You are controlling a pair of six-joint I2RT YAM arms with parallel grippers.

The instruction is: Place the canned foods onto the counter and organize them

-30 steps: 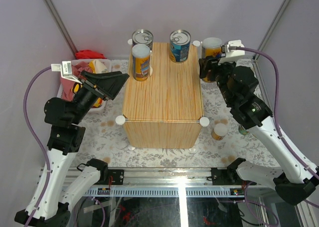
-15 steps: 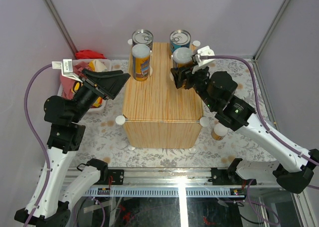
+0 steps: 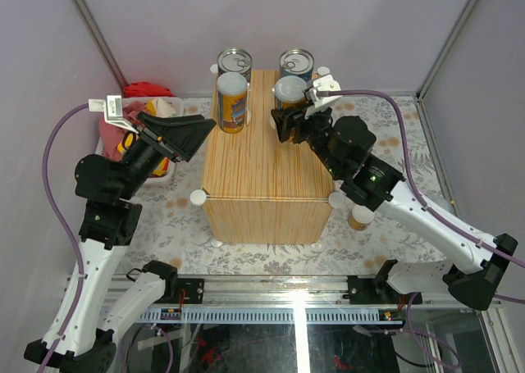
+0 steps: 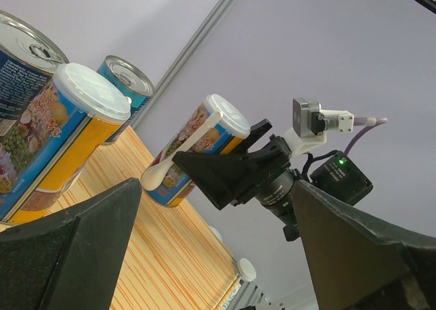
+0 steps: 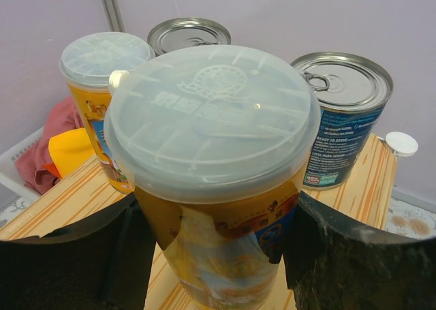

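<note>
The counter [image 3: 267, 164] is a light wood-grain box in the middle. At its back stand two silver-topped blue cans [image 3: 235, 61] [image 3: 296, 61] and a white-lidded orange can [image 3: 232, 102]. My right gripper [image 3: 289, 120] is shut on another white-lidded orange can [image 3: 290, 89] and holds it upright over the counter's back right part, just in front of the right blue can. In the right wrist view this can [image 5: 211, 153] fills the middle between the fingers [image 5: 354, 255]. My left gripper [image 3: 201, 139] is open and empty beside the counter's left edge.
One white-lidded can [image 3: 361, 216] stands on the floral mat [image 3: 172, 225] by the counter's front right corner. A white bin with red and yellow cloths [image 3: 148, 102] sits at the back left. White knobs [image 3: 198, 197] mark the counter's corners. Purple walls close in the back.
My right gripper has carried its can left, from beyond the counter's back right corner to over the counter top in front of the right blue can. The left arm has barely moved.
</note>
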